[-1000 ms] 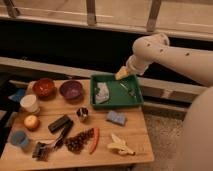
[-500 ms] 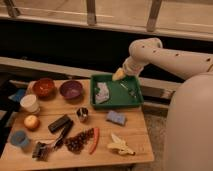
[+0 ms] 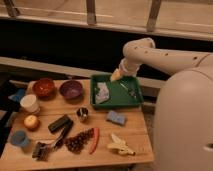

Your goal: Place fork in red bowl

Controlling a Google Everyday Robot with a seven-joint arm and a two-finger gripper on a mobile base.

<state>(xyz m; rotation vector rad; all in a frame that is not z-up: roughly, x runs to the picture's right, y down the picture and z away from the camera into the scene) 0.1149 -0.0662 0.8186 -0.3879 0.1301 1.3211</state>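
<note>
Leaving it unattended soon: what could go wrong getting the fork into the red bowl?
The gripper hovers at the back rim of the green tray, beside the fork, not over it; it could hit the rim or the white cloth. The thin fork lies flat in the tray and may slip. The purple bowl sits right beside the red bowl, an easy wrong drop.

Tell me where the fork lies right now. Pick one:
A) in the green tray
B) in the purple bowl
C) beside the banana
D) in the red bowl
A: the fork lies in the right part of the green tray, well away from the red bowl at the table's left end. The gripper hangs over the tray's far edge.
</note>
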